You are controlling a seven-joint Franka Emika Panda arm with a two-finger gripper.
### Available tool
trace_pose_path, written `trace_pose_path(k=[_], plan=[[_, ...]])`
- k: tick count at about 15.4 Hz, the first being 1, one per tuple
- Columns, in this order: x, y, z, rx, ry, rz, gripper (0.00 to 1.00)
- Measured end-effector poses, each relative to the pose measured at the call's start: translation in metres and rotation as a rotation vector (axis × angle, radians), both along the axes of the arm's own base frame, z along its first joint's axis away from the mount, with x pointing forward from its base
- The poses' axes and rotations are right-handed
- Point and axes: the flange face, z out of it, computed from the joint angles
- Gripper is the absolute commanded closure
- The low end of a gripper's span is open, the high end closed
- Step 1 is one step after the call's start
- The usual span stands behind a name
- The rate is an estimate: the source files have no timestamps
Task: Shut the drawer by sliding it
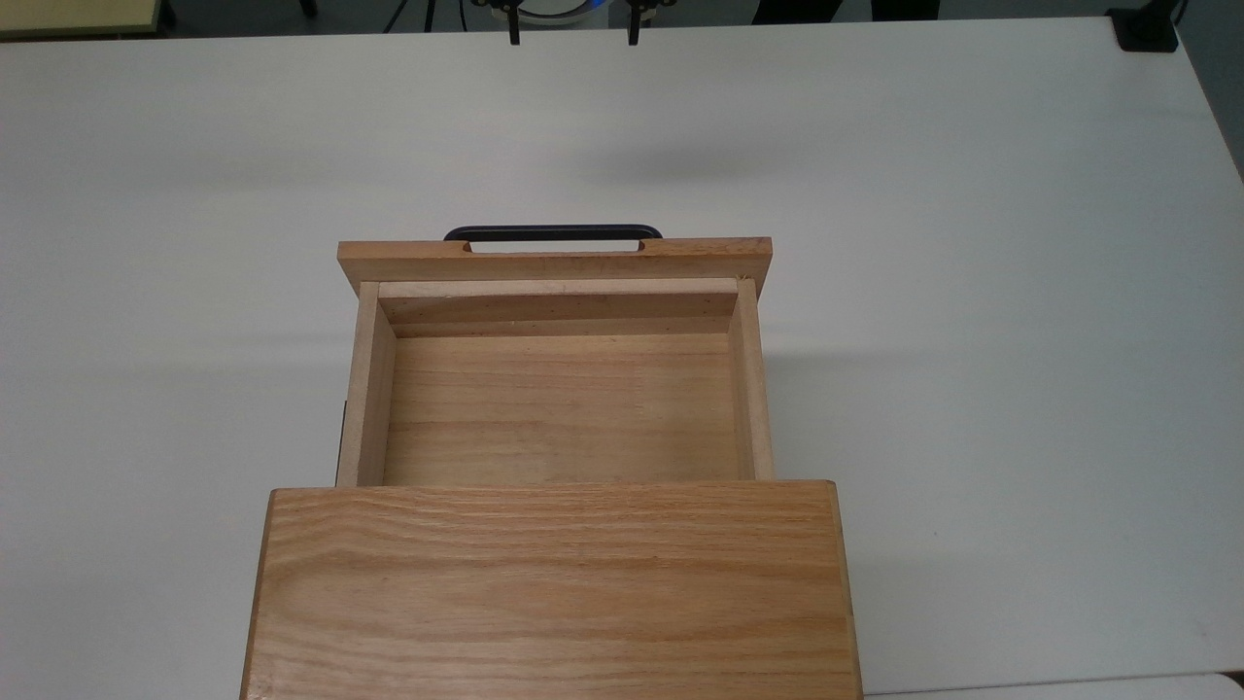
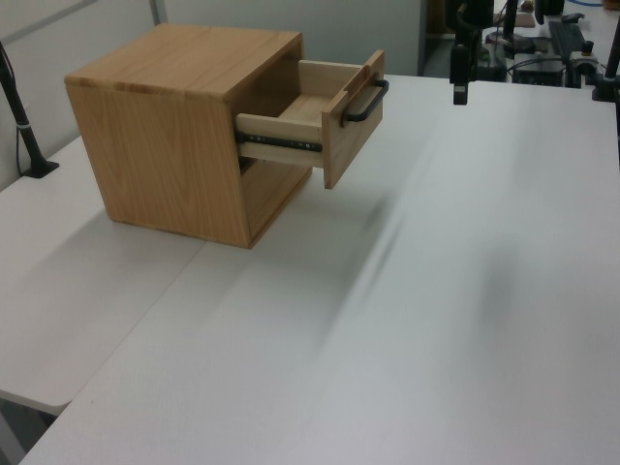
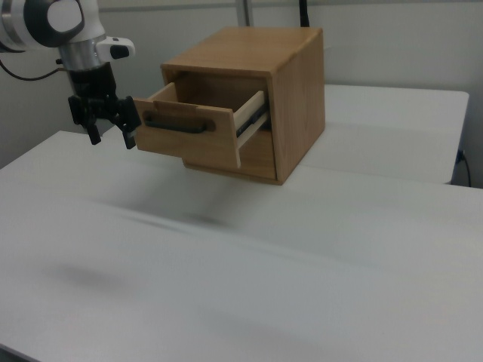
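Here the bench [image 1: 972, 292] is a broad, smooth, matte white top, and in the left view a seam shows where a second white slab [image 2: 58, 320] butts against it on the left view's left. Beyond the far edge in the left view stand dark stands and cables, and pale wall panels close off the room behind the cabinet in the right view. No brand, label or writing can be read on anything. The cabinet [image 1: 554, 593] is a boxy cube of oak-grained wood with a strong wavy grain, sitting flat on the bench at the bottom middle of the top view. The drawer [image 1: 559, 408] sticks well out of its upper opening, toward the top of the top view; it is a paler, finer-grained wooden box, empty inside, with a wider front panel. A thin black bar handle [image 1: 554, 233], bent to a shallow U with rounded corners, stands off that panel, and a dark metal slide rail [image 2: 281, 144] runs along the drawer's side. The claw [image 3: 110, 130] hangs from the white and grey arm [image 3: 64, 23] beside the drawer front, on the right view's left, near the handle but apart from it; its two black fingers [image 3: 128, 128] are spread wide and hold nothing.
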Motion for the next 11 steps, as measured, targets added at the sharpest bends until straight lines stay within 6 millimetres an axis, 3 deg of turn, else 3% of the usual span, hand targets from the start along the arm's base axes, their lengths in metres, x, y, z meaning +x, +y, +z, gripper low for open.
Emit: trace_pose_path(k=[9,10,11], plan=[[0.0002,0.0002,-0.0005,0.000,0.001,0.001,0.00],[0.0002,0.0003,-0.0005,0.000,0.001,0.001,0.02],[0.0001,0.0007,-0.0005,0.000,0.001,0.002,0.21]])
